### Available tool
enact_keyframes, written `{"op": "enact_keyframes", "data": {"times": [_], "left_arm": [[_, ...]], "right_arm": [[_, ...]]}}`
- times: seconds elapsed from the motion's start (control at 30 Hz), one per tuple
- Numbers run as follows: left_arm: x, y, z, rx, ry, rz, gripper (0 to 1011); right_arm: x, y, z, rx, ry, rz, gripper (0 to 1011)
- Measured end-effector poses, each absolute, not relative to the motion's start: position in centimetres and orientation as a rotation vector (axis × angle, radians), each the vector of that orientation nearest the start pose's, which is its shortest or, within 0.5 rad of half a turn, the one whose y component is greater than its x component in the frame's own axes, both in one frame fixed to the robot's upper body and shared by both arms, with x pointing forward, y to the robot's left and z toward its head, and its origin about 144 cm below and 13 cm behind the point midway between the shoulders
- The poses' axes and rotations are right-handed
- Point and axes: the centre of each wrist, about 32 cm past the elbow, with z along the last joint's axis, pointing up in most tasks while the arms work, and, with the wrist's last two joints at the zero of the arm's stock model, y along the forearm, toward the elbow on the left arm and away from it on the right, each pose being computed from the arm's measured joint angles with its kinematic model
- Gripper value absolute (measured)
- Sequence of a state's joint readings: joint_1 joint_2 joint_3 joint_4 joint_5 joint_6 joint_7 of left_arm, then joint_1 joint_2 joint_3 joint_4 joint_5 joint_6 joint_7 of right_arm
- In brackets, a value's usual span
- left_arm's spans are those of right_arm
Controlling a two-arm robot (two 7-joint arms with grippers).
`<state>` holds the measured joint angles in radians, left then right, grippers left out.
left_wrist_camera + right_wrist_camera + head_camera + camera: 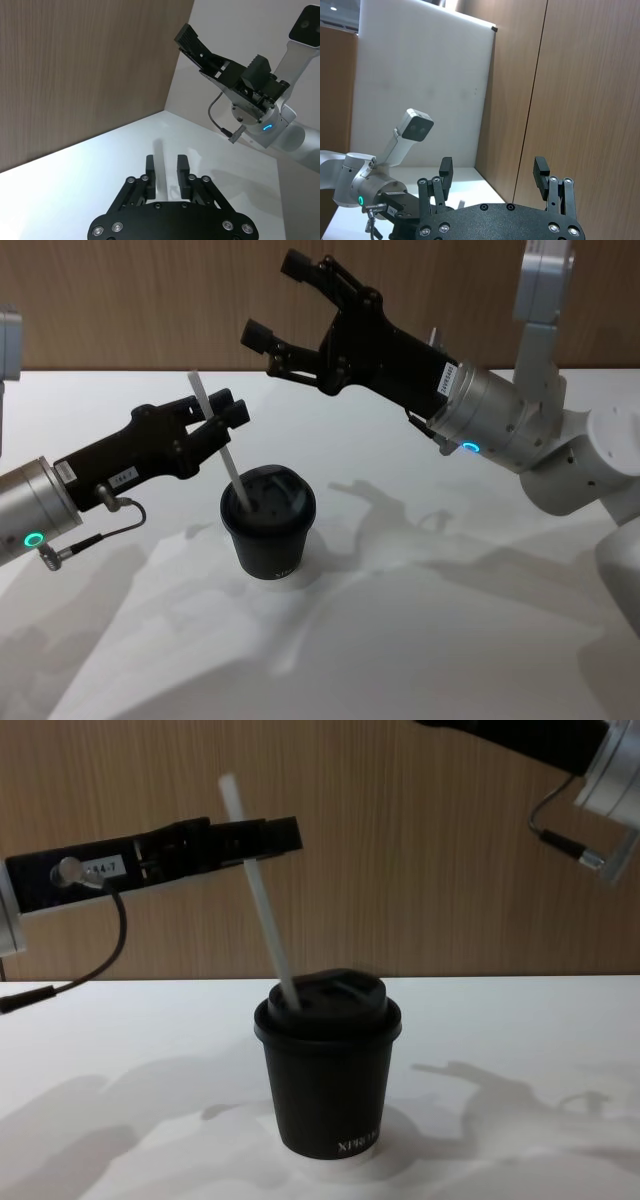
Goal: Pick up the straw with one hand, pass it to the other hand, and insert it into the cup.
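The black cup stands with its lid on at the middle of the white table. The white straw leans with its lower end in the lid and its top tilted toward my left side. My left gripper reaches in from the left at the straw's upper part. In the left wrist view the straw lies against one finger with a gap to the other, so the left gripper is open around it. My right gripper hangs wide open and holds nothing, above and behind the cup.
A wood-panelled wall runs along the table's far edge. A cable hangs from my left wrist near the tabletop. In the chest view the cup stands in the middle, with the straw rising past my left gripper.
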<state>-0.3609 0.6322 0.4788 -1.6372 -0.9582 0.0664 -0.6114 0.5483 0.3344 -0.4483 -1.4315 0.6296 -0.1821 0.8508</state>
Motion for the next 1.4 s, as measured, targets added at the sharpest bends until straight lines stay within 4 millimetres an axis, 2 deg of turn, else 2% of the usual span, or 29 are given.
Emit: {"op": "enact_keyframes", "data": {"times": [0.07,0.1,0.17,0.2,0.33,0.37,0.4,0.43,0.53,0.57,0.63,0.67,0.73,0.8,1.4], "left_arm": [[51.5,26.9,124.9,-0.219,0.128,0.511,270],[51.5,26.9,124.8,-0.224,0.133,0.51,327],[51.5,26.9,124.8,-0.226,0.135,0.51,371],[51.5,26.9,124.8,-0.232,0.14,0.509,433],[51.5,27.0,124.8,-0.252,0.151,0.513,528],[51.4,27.1,124.8,-0.263,0.155,0.515,585],[51.4,27.1,124.8,-0.263,0.155,0.515,585],[51.3,27.2,124.8,-0.272,0.157,0.516,656],[51.2,27.4,124.9,-0.291,0.157,0.52,732],[51.1,27.5,125.0,-0.296,0.157,0.522,797],[50.9,27.6,125.0,-0.309,0.156,0.525,834],[50.8,27.7,125.1,-0.317,0.157,0.527,889],[50.7,27.7,125.1,-0.325,0.158,0.529,906],[50.5,27.8,125.1,-0.335,0.158,0.531,980],[48.9,28.3,125.0,-0.381,0.166,0.54,999]], "right_arm": [[57.3,-20.8,127.9,0.318,-0.296,-0.333,1001],[57.3,-20.8,127.9,0.318,-0.296,-0.333,1001],[57.3,-20.8,127.9,0.318,-0.296,-0.333,1001],[57.3,-20.8,127.9,0.318,-0.296,-0.333,1001],[57.3,-20.8,127.9,0.318,-0.296,-0.333,1001],[57.3,-20.8,127.9,0.318,-0.296,-0.333,1001],[57.3,-20.8,127.9,0.318,-0.296,-0.332,1001],[57.3,-20.8,127.9,0.318,-0.296,-0.332,1001],[57.3,-20.8,127.9,0.318,-0.296,-0.333,1001],[57.3,-20.8,127.9,0.318,-0.297,-0.332,1001],[57.3,-20.8,128.0,0.319,-0.3,-0.332,1001],[57.3,-20.8,128.0,0.319,-0.3,-0.332,1001],[57.4,-20.9,128.1,0.319,-0.304,-0.332,1001],[57.4,-21.0,128.2,0.319,-0.307,-0.332,1001],[56.4,-23.4,129.1,0.266,-0.308,-0.309,1001]]}}
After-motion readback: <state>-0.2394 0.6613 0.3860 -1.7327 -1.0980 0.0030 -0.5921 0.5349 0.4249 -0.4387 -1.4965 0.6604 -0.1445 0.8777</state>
